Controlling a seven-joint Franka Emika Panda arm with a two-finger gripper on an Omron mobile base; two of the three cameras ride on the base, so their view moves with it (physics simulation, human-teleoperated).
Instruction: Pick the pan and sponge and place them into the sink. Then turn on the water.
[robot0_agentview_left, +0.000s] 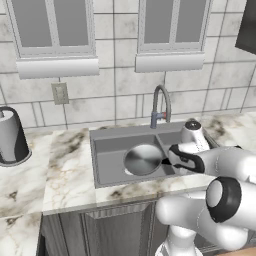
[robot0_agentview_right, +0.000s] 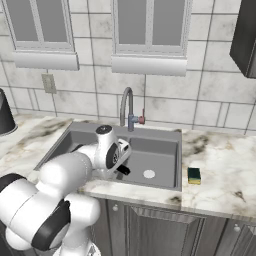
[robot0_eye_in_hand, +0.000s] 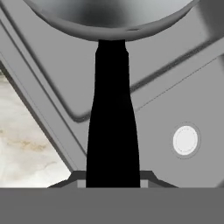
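Pan (robot0_agentview_left: 143, 159), round, shallow and shiny silver-grey, lies in the left basin of the dark grey double-basin sink (robot0_agentview_left: 107, 150) at centre of the left base view; its straight black handle points right, toward the arm, and its far end is hidden behind the robot's wrist. At centre left of the right base view the pan is almost wholly concealed by the white arm, and the end of its handle shows as a dark tip low over the sink, just left of the pale round drain (robot0_agentview_right: 149, 174). In the hand view the pan's rim is cut off by the top edge, and the handle (robot0_eye_in_hand: 113, 118) runs straight down the middle of the frame, its long axis vertical, widening toward the bottom, where it passes between the two finger tips; the fingers (robot0_eye_in_hand: 148, 176) sit close against its sides, but whether they actually clamp it cannot be told. Sponge (robot0_agentview_right: 194, 175), yellow with a dark green top, rests on the marble counter (robot0_agentview_right: 225, 175) just right of the sink, at right of the right base view.
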